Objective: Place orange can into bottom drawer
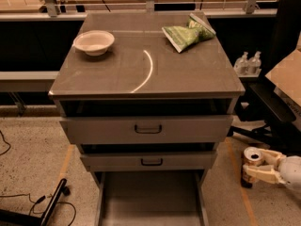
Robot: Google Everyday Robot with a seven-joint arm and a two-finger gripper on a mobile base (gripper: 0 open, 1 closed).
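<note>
One gripper [253, 166] sits at about 4 o'clock in the camera view, low and outside the cabinet's right side. Its two cream fingers [261, 173] are clamped around the one orange can [246, 175]. The can stands upright with its silver top facing up. It is at 3 o'clock from the bottom drawer [150, 197], outside it and apart from its right wall.

The cabinet has three grey drawers. The bottom drawer is pulled out at 6 o'clock, and its flat grey floor is bare. Above it are two upper drawers [108, 130], each with one black handle, and both are slightly ajar.

On the cabinet top [141, 74], one white bowl [94, 42] rests at 10 o'clock. One green snack bag [187, 32] lies at 1 o'clock, well apart from the bowl.

Two clear bottles [248, 63] stand side by side at 3 o'clock, beyond the cabinet's right edge. A black chair [277, 98] is near them. Dark cables [28, 199] trail on the speckled floor at 8 o'clock.
</note>
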